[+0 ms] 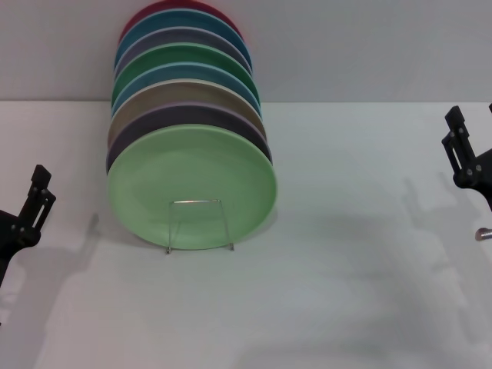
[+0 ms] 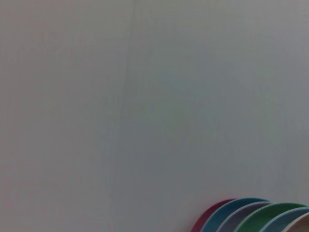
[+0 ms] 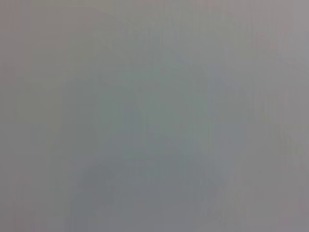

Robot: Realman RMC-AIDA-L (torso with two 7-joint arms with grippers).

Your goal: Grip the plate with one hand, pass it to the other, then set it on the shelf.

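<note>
White desk (image 1: 346, 292) under a pale wall. Standing upright at the front of a row of coloured plates (image 1: 184, 69): the mint-green plate (image 1: 192, 188), leaning in the silver wire shelf (image 1: 198, 224) (front loop across its lower face). Well left of the plate, left gripper (image 1: 34, 201); well right, right gripper (image 1: 465, 150). Both holding nothing, apart from the plate; fingers open.

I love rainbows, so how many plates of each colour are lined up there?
Red plate: 1
Blue plates: 2
Purple plates: 2
Green: 2, emerald plate and mint plate
Tan plate: 1
Total: 8
</note>
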